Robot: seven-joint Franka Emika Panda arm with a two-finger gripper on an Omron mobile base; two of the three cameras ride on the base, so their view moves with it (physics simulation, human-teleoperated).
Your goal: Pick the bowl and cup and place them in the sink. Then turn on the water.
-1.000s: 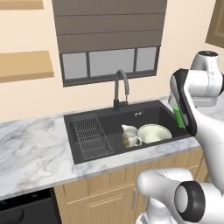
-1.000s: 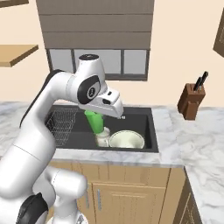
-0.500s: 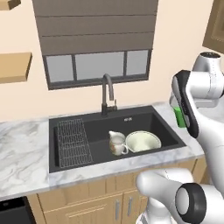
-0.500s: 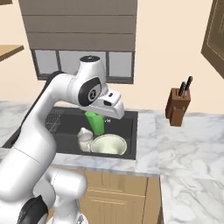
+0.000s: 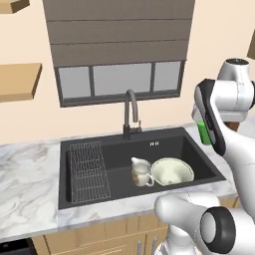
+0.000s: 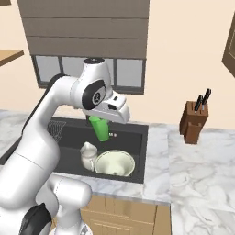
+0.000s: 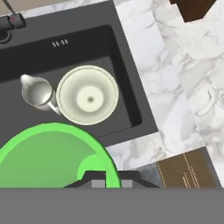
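From the left base, the bowl (image 5: pixel 172 171) already lies in the sink (image 5: pixel 119 154) beside a jug (image 5: pixel 140 172), so the cup (image 5: pixel 202 132) is in hand. From the right base, the gripper (image 6: pixel 102 131), clenched on the cup, hangs above the basin. In the hand view, the cup (image 7: pixel 52 155) sits near the sink's front rim; lowering and releasing seems next.

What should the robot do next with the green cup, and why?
Probably lower the cup into the sink. The gripper is shut on the cup and holds it high above the basin, while the bowl already sits inside beside a cream jug.
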